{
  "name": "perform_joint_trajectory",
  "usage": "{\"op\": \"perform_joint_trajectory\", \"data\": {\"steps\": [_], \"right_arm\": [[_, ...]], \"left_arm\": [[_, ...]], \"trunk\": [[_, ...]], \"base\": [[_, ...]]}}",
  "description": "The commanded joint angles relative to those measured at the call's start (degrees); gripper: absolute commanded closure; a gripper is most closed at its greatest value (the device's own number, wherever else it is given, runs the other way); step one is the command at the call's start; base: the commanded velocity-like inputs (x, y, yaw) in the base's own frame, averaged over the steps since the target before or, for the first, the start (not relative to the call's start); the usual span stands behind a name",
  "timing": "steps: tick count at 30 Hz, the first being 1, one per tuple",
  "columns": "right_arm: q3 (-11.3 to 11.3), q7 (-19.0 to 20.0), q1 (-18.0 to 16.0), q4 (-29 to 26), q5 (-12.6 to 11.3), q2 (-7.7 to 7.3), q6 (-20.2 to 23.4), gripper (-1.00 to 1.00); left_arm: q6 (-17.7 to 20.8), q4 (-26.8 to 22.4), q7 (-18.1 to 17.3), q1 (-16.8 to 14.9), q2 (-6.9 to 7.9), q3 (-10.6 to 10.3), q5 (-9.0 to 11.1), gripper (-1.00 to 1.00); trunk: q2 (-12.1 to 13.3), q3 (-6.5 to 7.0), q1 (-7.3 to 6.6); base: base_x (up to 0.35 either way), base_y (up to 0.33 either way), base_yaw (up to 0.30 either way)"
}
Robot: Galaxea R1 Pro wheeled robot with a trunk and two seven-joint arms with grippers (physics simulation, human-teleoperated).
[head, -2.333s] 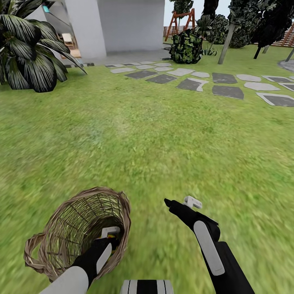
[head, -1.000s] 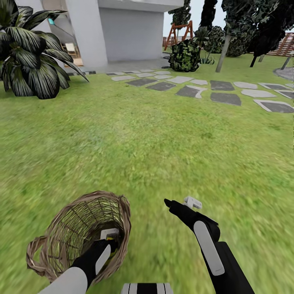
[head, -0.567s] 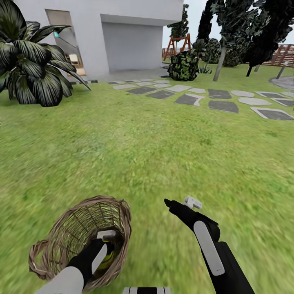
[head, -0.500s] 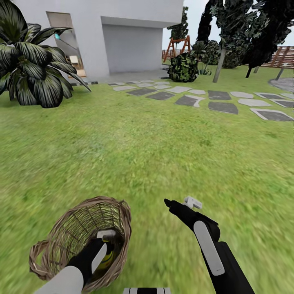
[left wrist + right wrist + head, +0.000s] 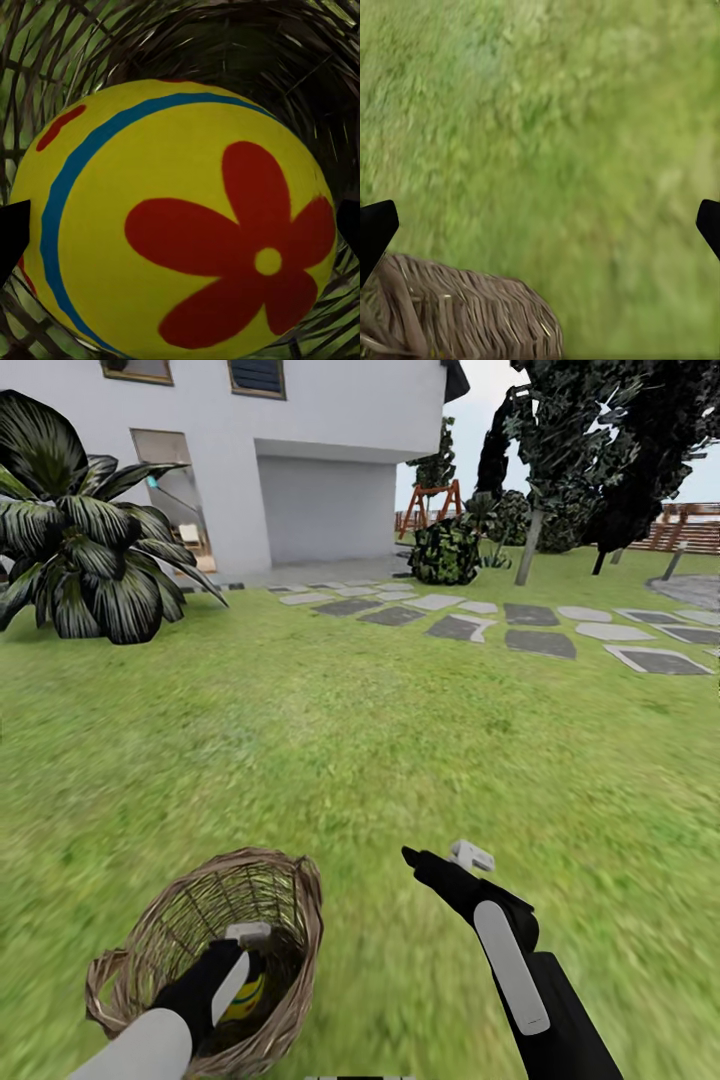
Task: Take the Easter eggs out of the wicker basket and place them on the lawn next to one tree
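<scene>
The whole head view has tilted upward since the earlier pictures: the white house [image 5: 330, 450] now shows its windows at the top of the frame, and the wicker basket [image 5: 130, 970] sits lower, in the lower left corner. That is the camera lifting, not the things shifting. The left arm has drawn back a little inside the basket, and a yellow Easter egg [image 5: 243, 994] now shows beside the left end effector [image 5: 238, 960].

In the left wrist view the egg [image 5: 172, 217] sits close against the camera, red flower and blue band facing it, with dark finger edges at both sides of the frame. I judge the fingers are closed on it or about to be; contact itself is not visible, so I cannot tell.

The right end effector [image 5: 440, 855] hovers over the lawn [image 5: 400, 740], its fingers spread wide and holding nothing.

The raised view still shows a grey-trunked tree [image 5: 528, 540] in the upper right, well apart from the basket, a likely destination.

The other two eggs are hidden by the arm and the wicker wall. The basket's lower rim is cut off by the frame edge.
</scene>
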Motion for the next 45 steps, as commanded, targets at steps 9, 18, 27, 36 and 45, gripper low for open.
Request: {"op": "perform_joint_trajectory", "data": {"steps": [9,18,27,36,45], "right_arm": [[0.1,-0.6,0.0,-0.1,-0.6,0.07,0.1,-1.00],[0.0,-0.6,0.0,-0.1,-0.6,-0.09,0.1,-1.00],[0.1,-0.7,0.0,-0.1,-0.6,0.00,0.0,-1.00],[0.1,-0.6,0.0,0.0,-0.6,0.01,0.0,-1.00],[0.0,-0.6,0.0,0.3,-0.6,0.00,0.0,-1.00]], "left_arm": [[0.4,-0.8,0.3,0.0,0.22,-0.2,0.8,1.00],[3.3,-2.1,-7.9,0.0,2.08,0.1,1.0,1.00],[9.0,-4.8,-16.5,-0.1,4.91,0.1,1.0,1.00],[11.5,-6.0,-22.9,-0.1,7.03,0.2,1.7,1.00],[16.9,-8.8,-28.7,-0.1,8.87,1.4,1.9,1.00]], "trunk": [[0.1,1.95,-0.24],[1.4,3.82,-1.06],[5.0,5.43,-3.03],[8.6,7.05,-5.01],[12.2,8.66,-6.99]], "base": [[-0.006,0.000,0.000],[-0.049,0.000,0.000],[0.000,0.000,0.000],[0.000,0.000,0.000],[0.000,0.000,0.000]]}}
